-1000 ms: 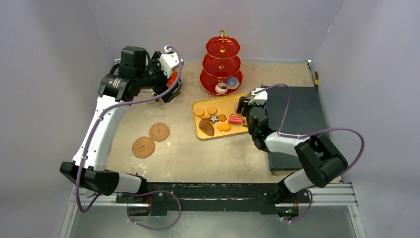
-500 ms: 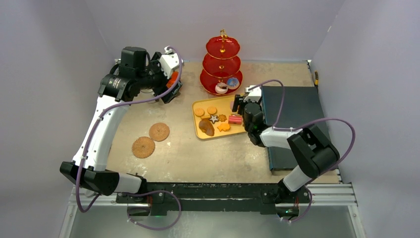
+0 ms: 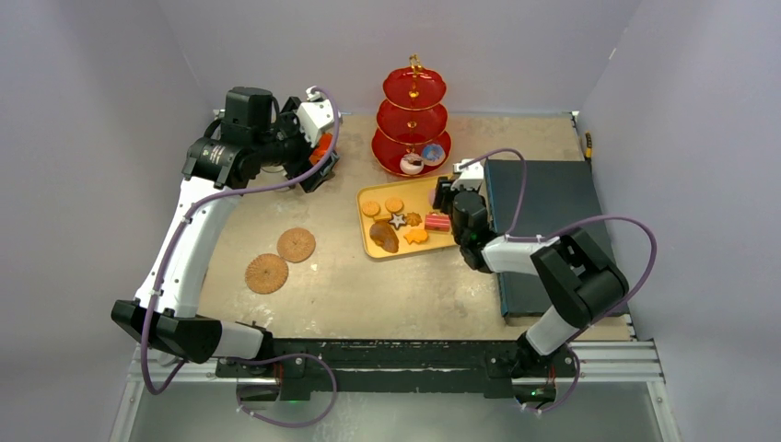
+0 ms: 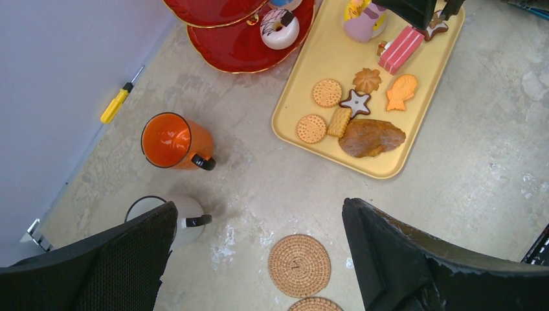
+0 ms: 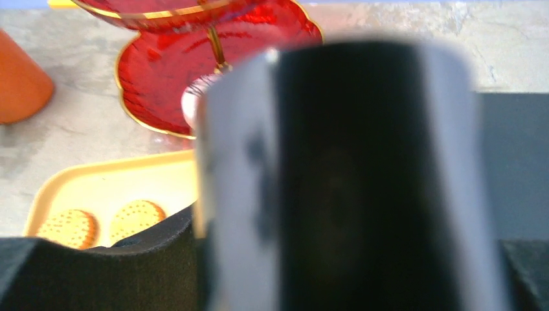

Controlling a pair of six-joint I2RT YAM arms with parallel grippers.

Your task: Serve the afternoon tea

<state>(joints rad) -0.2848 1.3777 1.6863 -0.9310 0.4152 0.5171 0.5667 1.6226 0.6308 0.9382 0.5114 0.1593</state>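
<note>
The red three-tier stand (image 3: 412, 120) stands at the back, with a white donut (image 4: 279, 27) on its lowest tier. In front of it a yellow tray (image 3: 440, 244) holds round biscuits (image 4: 327, 92), a star (image 4: 355, 102), a croissant (image 4: 371, 137) and a pink bar (image 4: 401, 49). My right gripper (image 3: 442, 195) hangs low over the tray's far right corner, and a blurred dark shape fills its wrist view, with its jaws showing at both sides. My left gripper (image 4: 259, 206) is open, high above the orange mug (image 4: 171, 140), the white mug (image 4: 162, 217) and two coasters (image 4: 299, 264).
A dark mat (image 3: 553, 216) covers the table's right side beside the tray. A yellow-handled screwdriver (image 4: 118, 103) lies by the back wall. Grey walls close in the back and both sides.
My right gripper has moved only slightly left, still over the tray's far right corner. The left arm has not moved.
</note>
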